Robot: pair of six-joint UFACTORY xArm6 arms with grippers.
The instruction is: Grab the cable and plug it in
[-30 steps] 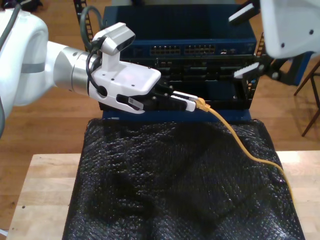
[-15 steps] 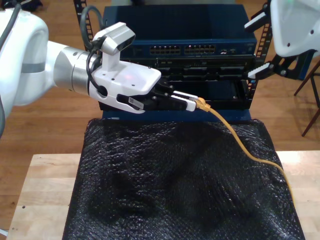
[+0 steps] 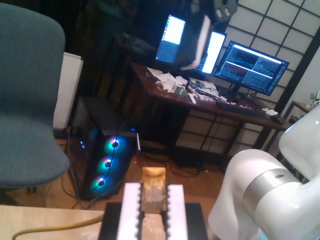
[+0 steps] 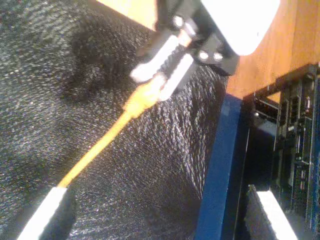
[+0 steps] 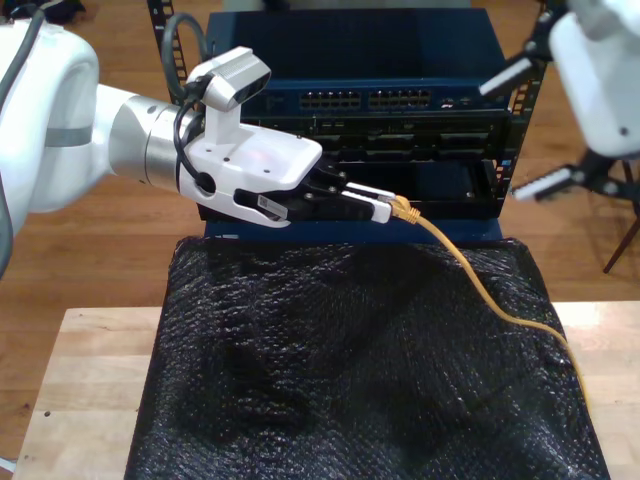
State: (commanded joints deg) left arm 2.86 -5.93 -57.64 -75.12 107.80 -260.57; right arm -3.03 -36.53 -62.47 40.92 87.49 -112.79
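Observation:
The yellow cable (image 5: 480,285) runs from the exterior view's right edge across the black mat up to my first gripper (image 5: 385,207), which is shut on its plug end just in front of the rack. In the first wrist view the plug (image 3: 153,186) sits upright between the two white pads, and the cable (image 3: 50,229) trails off below. From the second wrist view I look down on my first gripper (image 4: 165,67) holding the cable (image 4: 100,147). My second gripper (image 5: 525,130) hangs open at the exterior view's upper right, its fingers wide apart and holding nothing.
A blue rack unit (image 5: 370,100) with rows of network ports stands behind the mat, with dark bays beneath it. The black padded mat (image 5: 350,370) covers a wooden table (image 5: 90,370). Beyond the plug, the first wrist view shows an office chair (image 3: 30,100) and monitors (image 3: 255,62).
My second gripper has swung toward the exterior view's right edge, away from the rack front. My first gripper and the cable have stayed where they were.

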